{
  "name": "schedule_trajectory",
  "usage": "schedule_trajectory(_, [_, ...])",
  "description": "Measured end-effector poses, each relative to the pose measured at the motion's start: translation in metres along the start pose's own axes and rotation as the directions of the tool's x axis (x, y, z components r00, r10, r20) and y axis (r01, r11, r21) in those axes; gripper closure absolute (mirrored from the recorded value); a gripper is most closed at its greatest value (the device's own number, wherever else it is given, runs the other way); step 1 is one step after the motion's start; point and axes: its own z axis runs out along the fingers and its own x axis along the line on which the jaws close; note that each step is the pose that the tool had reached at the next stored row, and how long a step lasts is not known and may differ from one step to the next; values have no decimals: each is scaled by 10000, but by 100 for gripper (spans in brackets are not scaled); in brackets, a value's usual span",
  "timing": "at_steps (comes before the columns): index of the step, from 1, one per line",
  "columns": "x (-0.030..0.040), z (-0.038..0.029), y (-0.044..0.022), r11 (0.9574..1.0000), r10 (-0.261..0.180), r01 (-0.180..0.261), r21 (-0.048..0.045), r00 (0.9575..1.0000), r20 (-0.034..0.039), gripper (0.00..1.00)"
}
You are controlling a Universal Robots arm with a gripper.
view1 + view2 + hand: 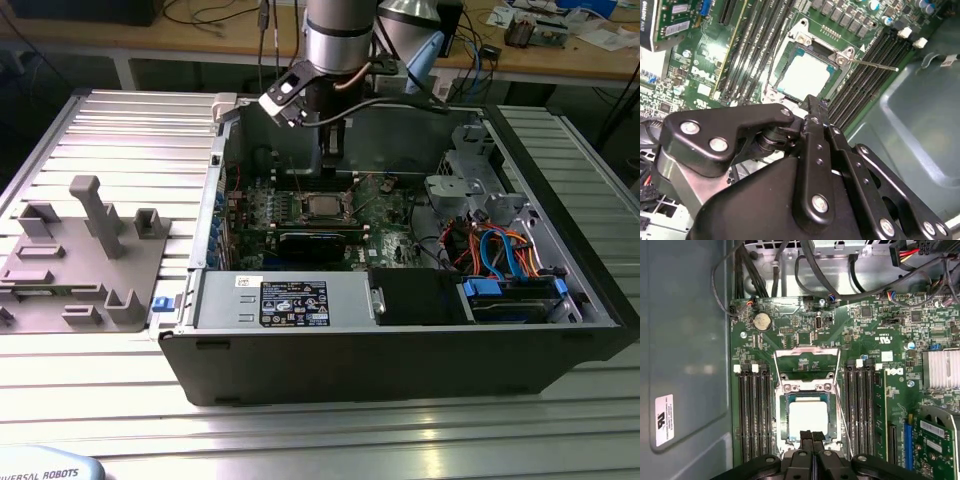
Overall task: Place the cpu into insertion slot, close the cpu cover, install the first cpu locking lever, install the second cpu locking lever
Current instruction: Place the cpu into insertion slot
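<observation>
The cpu (807, 417) lies flat in the insertion slot (781, 416) on the green motherboard, its silver top showing in both wrist views (805, 75) and in the exterior view (322, 207). The cpu cover (807, 354) is swung open, off the chip, on the far side of the socket from my gripper. A thin locking lever (875, 62) sticks out unlatched beside the socket. My gripper (811, 436) hovers over the near edge of the chip. Its black fingers (812, 112) are shut together with nothing between them. From outside, the gripper (330, 165) hangs inside the open computer case.
Memory slots (754, 415) flank the socket on both sides. Cables (805, 270) run along the case wall beyond the board. A black card (315, 240), a power supply (285, 300) and a drive bay with orange wires (500, 250) crowd the case. A grey fixture (85, 255) stands at the exterior view's left.
</observation>
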Motion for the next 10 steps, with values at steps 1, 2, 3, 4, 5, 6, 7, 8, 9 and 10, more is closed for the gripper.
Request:
schedule_trajectory(1, [0,-7,0,9998,-200,200,2,9996,191,89])
schedule_trajectory(2, [0,-12,0,9998,-211,212,2,9994,281,89])
schedule_trajectory(3, [0,-20,1,9998,-218,218,1,9991,368,89])
schedule_trajectory(4, [0,-37,1,9998,-223,223,2,9989,414,89])
schedule_trajectory(5, [1,-55,2,9997,-225,225,2,9988,436,89])
schedule_trajectory(6, [1,-83,3,9997,-226,227,1,9987,462,89])
schedule_trajectory(7, [2,-101,3,9997,-227,227,2,9986,476,89])
schedule_trajectory(8, [3,-130,4,9997,-226,226,2,9985,490,89])
schedule_trajectory(9, [3,-147,4,9997,-227,227,1,9985,497,89])
schedule_trajectory(10, [3,-173,5,9997,-227,227,1,9984,514,89])
